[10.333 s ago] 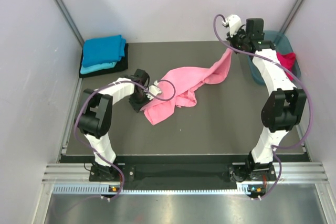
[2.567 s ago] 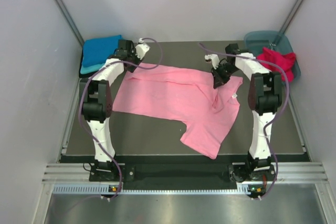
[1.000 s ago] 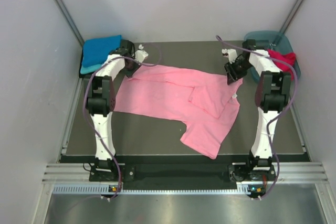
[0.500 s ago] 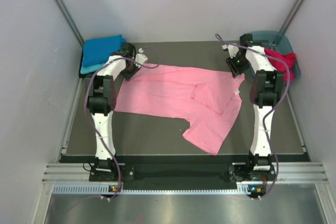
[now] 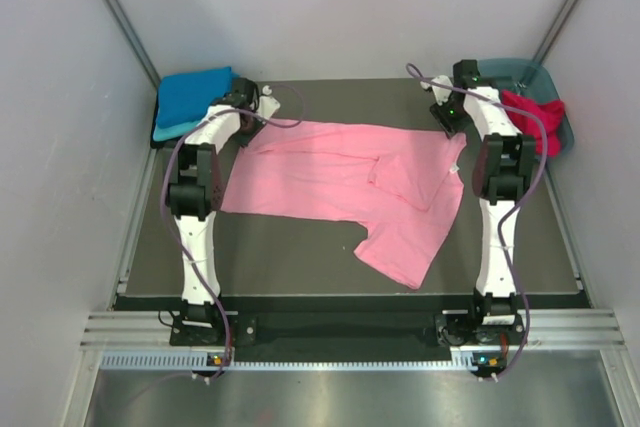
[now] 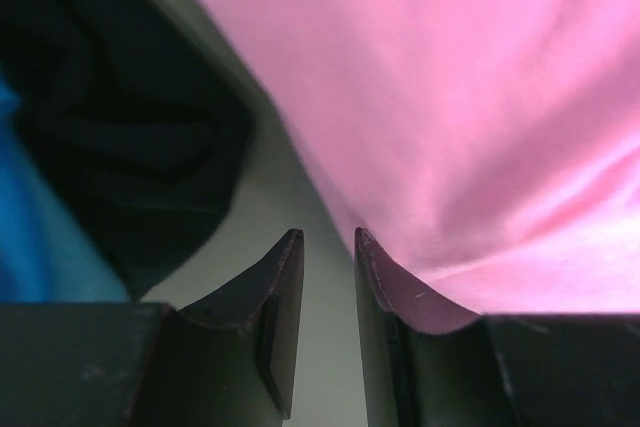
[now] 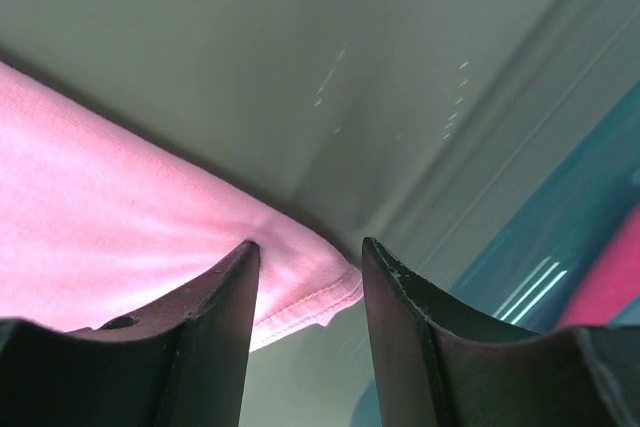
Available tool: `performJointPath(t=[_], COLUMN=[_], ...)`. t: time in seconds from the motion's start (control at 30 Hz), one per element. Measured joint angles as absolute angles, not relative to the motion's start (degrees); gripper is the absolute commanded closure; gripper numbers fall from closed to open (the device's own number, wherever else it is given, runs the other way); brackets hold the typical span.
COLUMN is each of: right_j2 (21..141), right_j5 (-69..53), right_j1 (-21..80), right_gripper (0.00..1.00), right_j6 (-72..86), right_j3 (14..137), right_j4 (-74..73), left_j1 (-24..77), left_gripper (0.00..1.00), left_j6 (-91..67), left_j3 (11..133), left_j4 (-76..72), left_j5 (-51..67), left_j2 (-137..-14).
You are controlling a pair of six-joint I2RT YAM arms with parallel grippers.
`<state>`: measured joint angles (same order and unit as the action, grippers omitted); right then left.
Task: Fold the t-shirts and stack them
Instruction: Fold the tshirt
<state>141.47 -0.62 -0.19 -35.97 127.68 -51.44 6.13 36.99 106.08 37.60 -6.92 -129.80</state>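
Observation:
A light pink t-shirt (image 5: 340,179) lies spread across the dark table (image 5: 290,257), with one sleeve folded over near its middle. At the shirt's back left corner my left gripper (image 5: 252,125) stands open. In the left wrist view that gripper (image 6: 328,239) has bare table in its gap, and the pink cloth (image 6: 450,117) lies against the outside of its right finger. My right gripper (image 5: 450,122) hovers at the back right corner. Its jaws (image 7: 310,247) stand apart over the hemmed corner (image 7: 300,292) without pinching it.
A folded stack of blue, turquoise and black shirts (image 5: 195,99) sits at the back left, and its black shirt (image 6: 120,127) lies close beside my left fingers. A blue-grey tub (image 5: 510,75) at the back right holds a crimson shirt (image 5: 537,117). The tub's wall (image 7: 560,267) is just right of my right fingers.
My right gripper has moved down close to the table. The pink shirt has shifted a little to the back right and lies flatter there. The left gripper has moved to the shirt's back left corner.

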Motion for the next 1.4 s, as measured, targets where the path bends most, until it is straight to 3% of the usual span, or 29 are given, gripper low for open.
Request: performJointPath(t=[0.3, 0.4, 0.87, 1.17, 1.4], right_j2=[142.5, 139.3, 95.0, 80.0, 62.1], right_j5=[-1.7, -4.0, -23.6, -25.5, -24.1], right_j1=[-0.1, 0.0, 2.8, 17.6, 29.1], right_gripper=[0.52, 0.52, 0.50, 0.50, 0.53], right_j6=[-36.9, -37.0, -44.2, -55.2, -56.9], right_j3=[129.0, 124.3, 90.2, 58.4, 43.1], right_j4=[-46.8, -44.6, -40.9, -50.3, -52.8], left_j1=[6.7, 7.5, 9.5, 9.3, 9.0], left_gripper=[0.66, 0.66, 0.64, 0.66, 0.65], left_j6=[31.8, 31.0, 33.3, 23.9, 18.9], left_j3=[114.7, 116.2, 94.6, 89.3, 80.2], left_j4=[28.4, 24.9, 26.0, 35.0, 37.1], left_j5=[-4.9, -3.9, 5.9, 6.7, 6.6], left_j2=[-127.5, -125.2, -110.1, -108.0, -99.5])
